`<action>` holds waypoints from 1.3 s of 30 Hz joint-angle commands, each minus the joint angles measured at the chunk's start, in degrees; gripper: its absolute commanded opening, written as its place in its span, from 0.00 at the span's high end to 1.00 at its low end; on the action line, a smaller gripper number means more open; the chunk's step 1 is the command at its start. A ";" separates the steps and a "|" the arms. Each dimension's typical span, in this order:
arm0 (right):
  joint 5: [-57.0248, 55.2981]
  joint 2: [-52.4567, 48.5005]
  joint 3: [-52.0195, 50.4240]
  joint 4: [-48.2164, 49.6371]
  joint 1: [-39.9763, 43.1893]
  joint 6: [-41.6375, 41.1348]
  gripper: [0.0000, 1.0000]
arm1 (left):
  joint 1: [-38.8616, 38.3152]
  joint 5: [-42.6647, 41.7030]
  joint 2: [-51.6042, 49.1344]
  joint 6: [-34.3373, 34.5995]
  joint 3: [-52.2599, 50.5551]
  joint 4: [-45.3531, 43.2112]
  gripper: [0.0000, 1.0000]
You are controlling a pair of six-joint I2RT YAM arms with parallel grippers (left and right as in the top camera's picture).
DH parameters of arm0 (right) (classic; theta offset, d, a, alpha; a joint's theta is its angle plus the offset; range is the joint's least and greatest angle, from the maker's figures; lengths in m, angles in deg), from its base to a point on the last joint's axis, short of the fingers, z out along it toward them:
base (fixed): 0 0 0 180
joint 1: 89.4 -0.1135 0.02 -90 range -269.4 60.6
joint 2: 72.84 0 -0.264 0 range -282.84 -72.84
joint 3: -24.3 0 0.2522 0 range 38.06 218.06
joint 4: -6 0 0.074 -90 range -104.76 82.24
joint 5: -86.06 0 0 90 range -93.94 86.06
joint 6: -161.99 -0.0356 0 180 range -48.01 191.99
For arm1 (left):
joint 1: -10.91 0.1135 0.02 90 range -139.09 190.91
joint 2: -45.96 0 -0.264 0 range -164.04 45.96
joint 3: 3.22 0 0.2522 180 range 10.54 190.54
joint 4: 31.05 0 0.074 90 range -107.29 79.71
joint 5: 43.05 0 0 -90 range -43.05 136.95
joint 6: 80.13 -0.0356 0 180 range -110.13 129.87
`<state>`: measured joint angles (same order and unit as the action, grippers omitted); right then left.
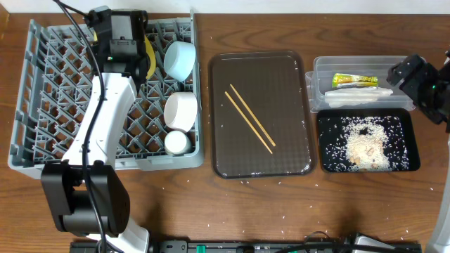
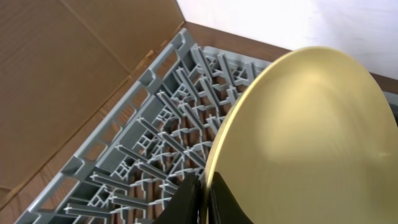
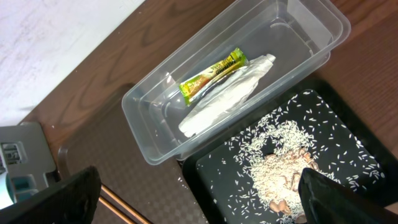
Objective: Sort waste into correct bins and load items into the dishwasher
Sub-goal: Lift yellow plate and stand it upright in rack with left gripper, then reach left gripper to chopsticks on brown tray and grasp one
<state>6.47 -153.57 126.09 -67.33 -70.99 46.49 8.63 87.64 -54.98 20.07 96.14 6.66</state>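
My left gripper is shut on the rim of the yellow plate, held on edge over the grey dish rack; overhead the plate's edge shows beside the gripper. The light blue bowl, white bowl and small white cup stand in the rack's right side. The chopsticks lie on the brown tray. My right gripper is open and empty above the clear tub, which holds the yellow-green wrapper and white wrapper. Rice scraps lie in the black tray.
A cardboard wall stands beside the rack's far side. Stray rice grains dot the wooden table near the brown tray's front edge. The left arm's base stands at the front left.
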 commanded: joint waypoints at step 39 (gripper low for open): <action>-0.55 0.09 0.09 -0.09 0.24 -0.81 0.01 | -11.72 -23.82 11.72 -0.74 0.24 3.04 0.16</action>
<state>6.47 -153.57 126.09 -67.31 -70.99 46.49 1.59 82.09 -45.67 17.34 96.14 7.97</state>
